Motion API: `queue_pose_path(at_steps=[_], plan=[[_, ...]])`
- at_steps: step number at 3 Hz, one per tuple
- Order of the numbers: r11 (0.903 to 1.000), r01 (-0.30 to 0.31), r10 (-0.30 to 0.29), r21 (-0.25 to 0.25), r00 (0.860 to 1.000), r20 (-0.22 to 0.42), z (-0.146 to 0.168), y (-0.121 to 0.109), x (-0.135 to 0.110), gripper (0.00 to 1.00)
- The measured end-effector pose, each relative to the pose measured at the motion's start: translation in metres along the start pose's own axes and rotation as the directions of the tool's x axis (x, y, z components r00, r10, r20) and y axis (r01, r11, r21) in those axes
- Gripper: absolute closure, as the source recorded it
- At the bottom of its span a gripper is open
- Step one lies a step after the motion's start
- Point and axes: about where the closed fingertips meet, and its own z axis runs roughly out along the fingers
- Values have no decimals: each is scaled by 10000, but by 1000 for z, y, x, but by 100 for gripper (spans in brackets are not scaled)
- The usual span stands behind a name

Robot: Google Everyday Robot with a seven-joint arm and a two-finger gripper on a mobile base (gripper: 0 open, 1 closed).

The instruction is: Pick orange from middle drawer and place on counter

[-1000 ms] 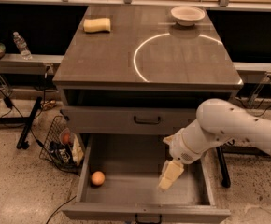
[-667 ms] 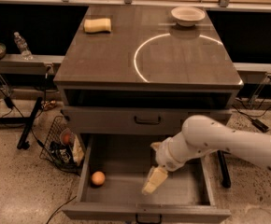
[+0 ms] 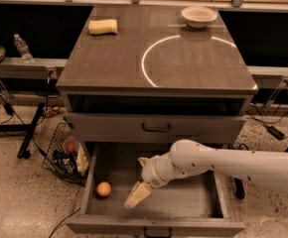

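Observation:
The orange [image 3: 103, 189] lies on the grey floor of the open middle drawer [image 3: 183, 202], near its left wall. My gripper [image 3: 136, 196] is down inside the drawer on the white arm, a short way to the right of the orange and apart from it. The counter [image 3: 114, 58] above is a grey-brown wood-grain top with a thin white circular arc.
A yellow sponge block [image 3: 103, 26] and a white bowl [image 3: 199, 15] sit at the back of the counter. A shallower shut drawer front [image 3: 156, 128] with a black loop handle hangs over the drawer's rear. A wire basket [image 3: 67, 155] stands at the left.
My gripper has moved left across the drawer floor, from the right part towards the orange. The orange has not moved.

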Motion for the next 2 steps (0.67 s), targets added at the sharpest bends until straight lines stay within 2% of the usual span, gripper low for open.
queue_pose_path(at_steps=[1, 2], plan=[[10000, -94, 94, 11, 9999, 61, 7, -2, 1, 0], [10000, 26, -29, 64, 9992, 388, 37, -15, 9, 0]])
